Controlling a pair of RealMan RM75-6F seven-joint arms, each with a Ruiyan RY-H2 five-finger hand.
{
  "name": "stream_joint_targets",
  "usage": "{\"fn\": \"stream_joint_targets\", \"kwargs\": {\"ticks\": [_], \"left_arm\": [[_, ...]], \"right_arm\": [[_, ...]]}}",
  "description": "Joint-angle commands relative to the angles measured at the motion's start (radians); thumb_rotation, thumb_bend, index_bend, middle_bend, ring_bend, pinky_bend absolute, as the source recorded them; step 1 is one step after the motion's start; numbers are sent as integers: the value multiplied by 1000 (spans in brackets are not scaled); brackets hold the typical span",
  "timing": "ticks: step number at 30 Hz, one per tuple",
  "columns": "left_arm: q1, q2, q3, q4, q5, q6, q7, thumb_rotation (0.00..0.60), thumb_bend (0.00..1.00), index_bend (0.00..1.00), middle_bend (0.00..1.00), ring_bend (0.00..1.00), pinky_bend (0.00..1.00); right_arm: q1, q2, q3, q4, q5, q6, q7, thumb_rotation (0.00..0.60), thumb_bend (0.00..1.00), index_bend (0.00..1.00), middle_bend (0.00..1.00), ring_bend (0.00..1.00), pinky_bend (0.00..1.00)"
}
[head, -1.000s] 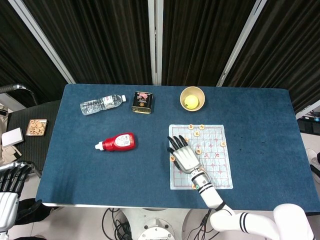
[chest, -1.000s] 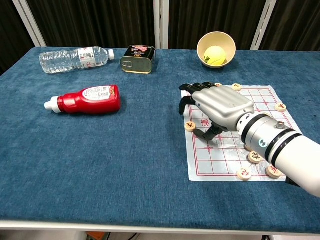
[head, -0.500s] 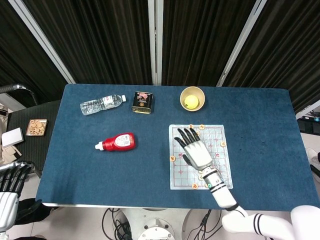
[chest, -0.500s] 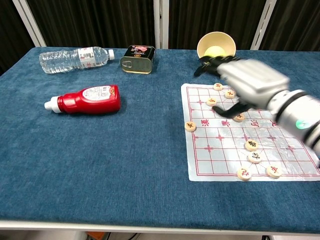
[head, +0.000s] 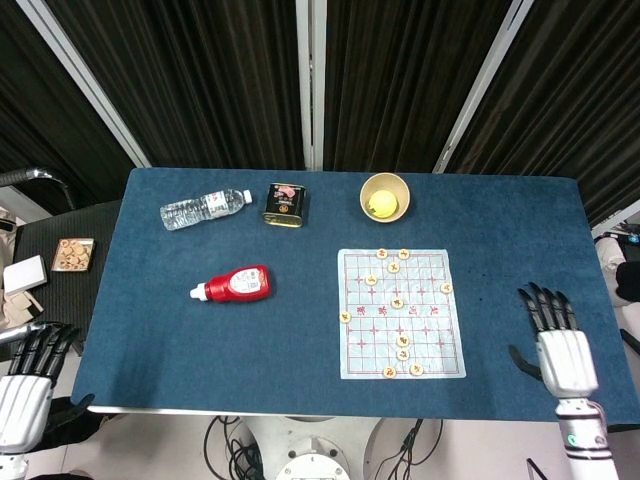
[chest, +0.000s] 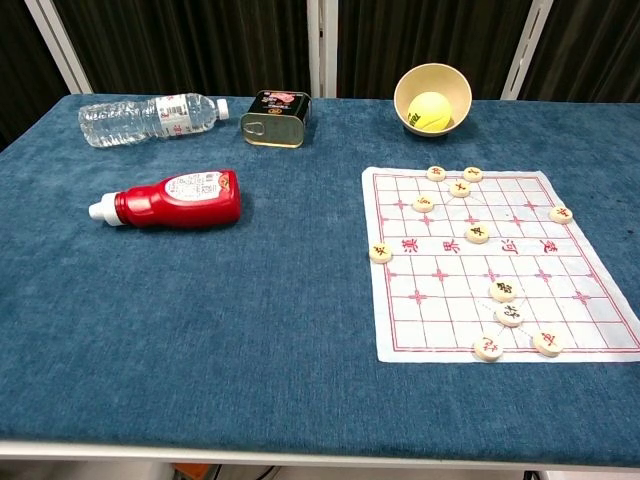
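The right robot hand (head: 565, 345) hovers palm-down with fingers spread and empty at the lower right of the frame, over the desk (head: 200, 340) edge. The chess board (head: 402, 313) lies to its left, nearer to it than the left robot hand (head: 25, 385), also wide and empty.

A blue cloth table (chest: 250, 330) carries a paper chess board (chest: 490, 262) with round wooden pieces (chest: 478, 234) scattered on it; one piece (chest: 380, 253) sits on its left edge. Behind the board stands a cup (chest: 432, 98) holding a yellow ball (chest: 431, 109). Further left lie a tin can (chest: 275, 118), a water bottle (chest: 150, 118) and a red bottle (chest: 172, 198) on its side.
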Motion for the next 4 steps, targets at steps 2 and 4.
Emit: {"fn": "stream_joint_targets", "kwargs": {"ticks": [2,4], "left_arm": [[-27,-3,-4,-24,6,-39,40,600,123,92,67,0,0],[-31,-4,-6,-33,3,-45,51,600,123,92,67,0,0]], "right_arm": [[-70,2,-21,86,-9,47,76,600,161,0,0,0,0],[-73,0,-18,94,-24,50,84,600,161,0,0,0,0]]}}
